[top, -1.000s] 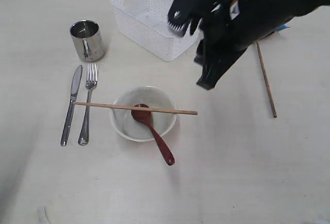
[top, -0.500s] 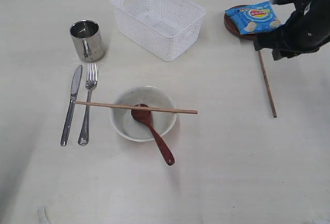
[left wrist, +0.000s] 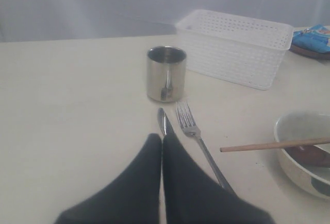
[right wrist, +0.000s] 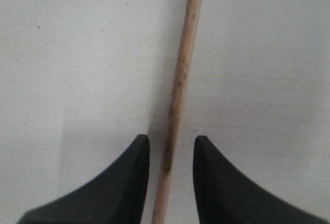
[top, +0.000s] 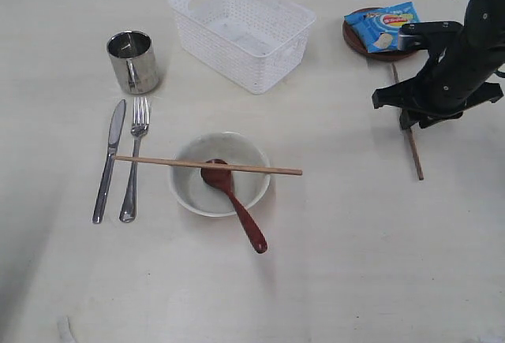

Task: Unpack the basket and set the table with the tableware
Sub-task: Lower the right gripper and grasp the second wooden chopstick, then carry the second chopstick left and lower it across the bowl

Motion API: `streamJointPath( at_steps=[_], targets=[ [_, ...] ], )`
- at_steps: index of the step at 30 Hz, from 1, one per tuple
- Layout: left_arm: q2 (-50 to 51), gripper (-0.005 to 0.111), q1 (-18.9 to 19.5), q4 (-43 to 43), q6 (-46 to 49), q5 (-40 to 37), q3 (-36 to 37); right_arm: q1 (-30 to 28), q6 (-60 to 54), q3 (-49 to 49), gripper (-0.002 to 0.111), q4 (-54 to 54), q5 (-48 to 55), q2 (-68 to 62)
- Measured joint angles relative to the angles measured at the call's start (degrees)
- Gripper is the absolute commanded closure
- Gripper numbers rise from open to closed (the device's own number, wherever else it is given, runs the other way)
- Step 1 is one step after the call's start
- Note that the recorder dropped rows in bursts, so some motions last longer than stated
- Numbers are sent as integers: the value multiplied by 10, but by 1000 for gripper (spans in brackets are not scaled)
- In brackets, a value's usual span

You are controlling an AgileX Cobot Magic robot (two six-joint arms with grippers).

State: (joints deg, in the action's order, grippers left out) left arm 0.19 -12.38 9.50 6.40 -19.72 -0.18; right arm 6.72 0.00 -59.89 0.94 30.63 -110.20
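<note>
**Closing on the loose chopstick**

My right gripper (right wrist: 171, 140) is open, with one finger on each side of the chopstick (right wrist: 183, 64) and a small gap either side. Nothing is gripped yet. The stick is roughly centred between the fingers (right wrist: 124, 183) and runs almost straight out ahead of them. I judge that I should close slowly and evenly so neither finger nudges it sideways. I cannot tell whether the tips are down on the table (top: 355, 264). A thin round stick lying flat can roll or slip under a high pinch, so I want to be low before I squeeze. The stick is also long, and once lifted its far end may droop and swing.

This chopstick lies near the right edge, pointing toward the far right corner. There the packet (top: 383, 26) sits on the plate (top: 351, 42).

The other chopstick (top: 158, 160) lies across the bowl (top: 189, 195) at mid-table, with the spoon (top: 241, 213) leaning in the bowl. That looks like the place to bring this one.

My left gripper (left wrist: 162, 141) is shut on nothing and sits by the knife (left wrist: 164, 122) and fork (left wrist: 186, 121), toward the left edge. The cup (left wrist: 166, 73) is beyond them. The basket (top: 213, 51) stands by the far edge, and I see nothing inside it.
</note>
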Motion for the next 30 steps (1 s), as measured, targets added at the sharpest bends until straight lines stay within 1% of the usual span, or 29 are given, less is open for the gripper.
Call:
streamJointPath(
  at_steps=[6,7,8,9,12,16,18,21,23,25,26,30],
  targets=[
    [0,107,0,0,0,0,0,0,0,-1,80,-1,-2,-21],
    [0,107,0,0,0,0,0,0,0,-3,83,-1,-1,-23],
    [0,107,0,0,0,0,0,0,0,-4,93,-2,-1,-24],
    [0,107,0,0,0,0,0,0,0,-4,108,-4,1,-24],
    [0,107,0,0,0,0,0,0,0,-20,109,-9,27,-29],
    [0,107,0,0,0,0,0,0,0,-44,109,-9,104,-15],
    [0,107,0,0,0,0,0,0,3,-49,109,-9,135,46],
    [0,107,0,0,0,0,0,2,0,-51,109,-25,146,125],
    [0,107,0,0,0,0,0,22,-45,-52,109,-51,147,180],
    [0,107,0,0,0,0,0,71,-129,-53,109,-94,144,217],
    [0,107,0,0,0,0,0,120,-188,-53,109,-107,144,227],
    [0,107,0,0,0,0,0,225,-300,-53,109,-117,144,225]
  ],
)
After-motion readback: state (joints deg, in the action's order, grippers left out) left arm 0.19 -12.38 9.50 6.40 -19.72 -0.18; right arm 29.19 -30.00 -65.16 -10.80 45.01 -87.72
